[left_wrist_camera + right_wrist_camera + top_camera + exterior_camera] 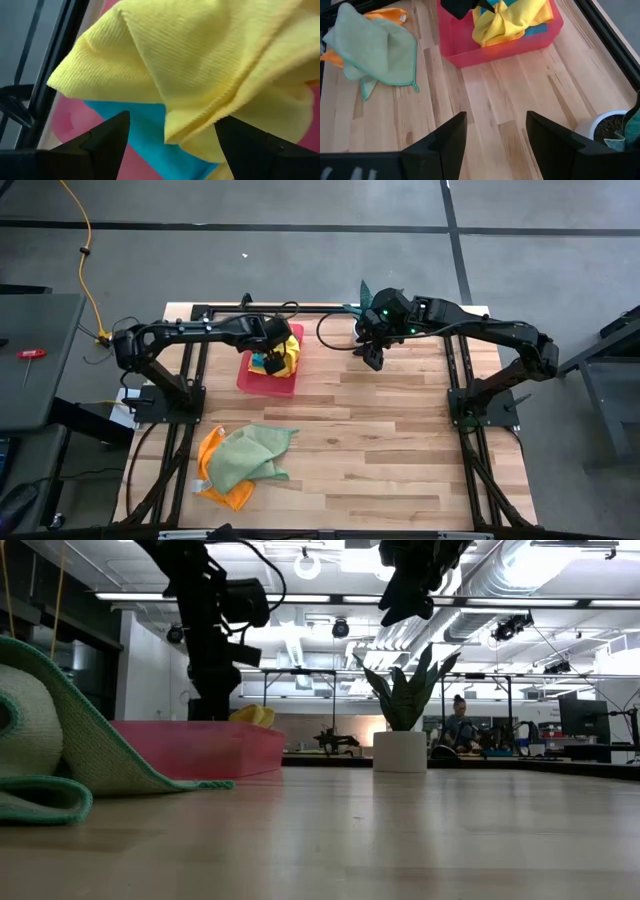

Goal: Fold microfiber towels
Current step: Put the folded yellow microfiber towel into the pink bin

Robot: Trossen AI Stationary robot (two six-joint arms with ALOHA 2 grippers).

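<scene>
A pink tray (262, 376) at the table's far left holds a crumpled yellow towel (200, 65) lying on a teal towel (145, 135). My left gripper (172, 127) is open and reaches down into the tray (270, 364), one finger on each side of a hanging yellow fold (192, 127). A light green towel (250, 454) lies crumpled on an orange towel (213, 476) near the table's front left. My right gripper (495, 125) is open and empty above the bare table at the far middle (374, 356). My left gripper comes at the yellow towel from above with open fingers (107, 137) standing on either side of a fold's edge (180, 135). I cannot tell whether the fingers touch the cloth.
A potted plant in a white pot (400, 750) stands at the far edge behind my right gripper (362, 298). Bare wood (400, 440) spreads over the table's middle and right. The tray's right wall (500, 50) faces that room.
</scene>
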